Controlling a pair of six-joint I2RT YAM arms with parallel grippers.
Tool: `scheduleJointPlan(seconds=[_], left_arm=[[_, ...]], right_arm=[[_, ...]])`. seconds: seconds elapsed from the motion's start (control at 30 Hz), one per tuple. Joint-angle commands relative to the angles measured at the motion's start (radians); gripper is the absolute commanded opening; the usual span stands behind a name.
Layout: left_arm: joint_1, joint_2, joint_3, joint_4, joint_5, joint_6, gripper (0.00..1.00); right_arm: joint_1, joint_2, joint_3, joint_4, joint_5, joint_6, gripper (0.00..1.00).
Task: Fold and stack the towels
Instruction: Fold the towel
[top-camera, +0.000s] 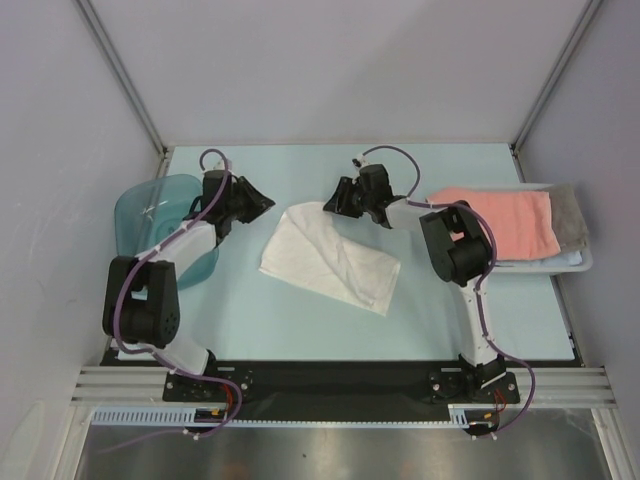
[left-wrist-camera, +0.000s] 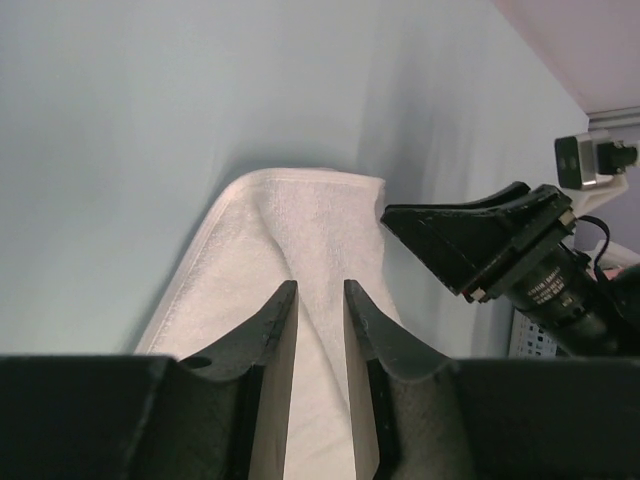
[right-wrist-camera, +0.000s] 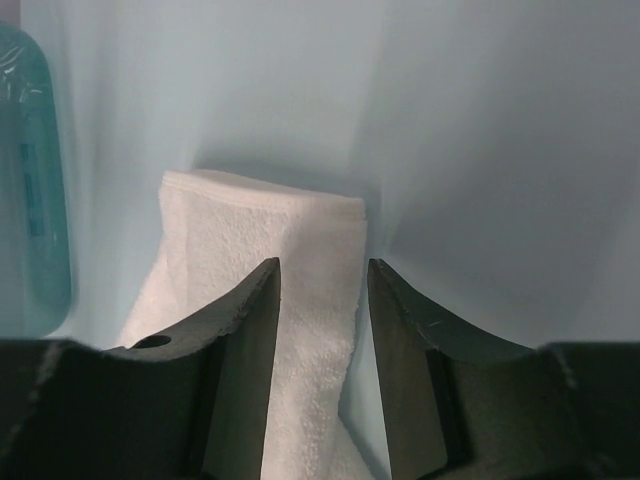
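A folded white towel lies slanted on the pale table, also seen in the left wrist view and the right wrist view. My left gripper hovers just left of its far corner, jaws apart with nothing pinched between them. My right gripper hovers just right of that corner, also open, the towel's edge showing below the gap. A salmon-pink towel lies folded on a grey towel at the right. A strip of light blue towel shows under them.
A translucent blue tub stands at the left behind my left arm, and shows at the edge of the right wrist view. A white basket holds the stack at the right. Grey walls enclose the table on three sides.
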Motion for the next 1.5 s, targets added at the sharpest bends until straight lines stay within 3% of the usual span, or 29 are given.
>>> scheduleJointPlan(seconds=[0.0, 0.23, 0.33, 0.63, 1.0, 1.3, 1.43, 1.47], left_arm=[[-0.001, -0.095, -0.034, 0.012, 0.014, 0.034, 0.31], [-0.001, -0.179, -0.057, -0.022, 0.024, 0.065, 0.31], [-0.001, -0.210, -0.074, -0.022, 0.027, 0.065, 0.31], [-0.001, -0.321, -0.097, -0.066, 0.036, 0.073, 0.31], [0.010, -0.400, -0.091, -0.134, 0.010, 0.114, 0.33], [0.027, -0.381, -0.092, -0.135, -0.033, 0.100, 0.34], [0.028, -0.332, -0.092, -0.146, -0.076, 0.099, 0.40], [0.027, -0.319, -0.095, -0.146, -0.094, 0.100, 0.41]], right_arm=[[-0.007, 0.037, 0.056, 0.092, -0.049, 0.039, 0.46], [-0.015, 0.072, 0.070, 0.137, -0.077, 0.076, 0.40], [-0.020, 0.051, 0.057, 0.146, -0.066, 0.079, 0.25], [0.000, -0.047, 0.029, 0.161, -0.074, 0.065, 0.04], [0.149, -0.173, -0.023, 0.091, -0.052, 0.011, 0.03], [0.264, -0.150, -0.054, 0.076, -0.046, -0.003, 0.04], [0.309, -0.130, -0.066, 0.076, -0.067, -0.009, 0.18], [0.318, -0.150, -0.101, 0.082, -0.064, -0.012, 0.29]])
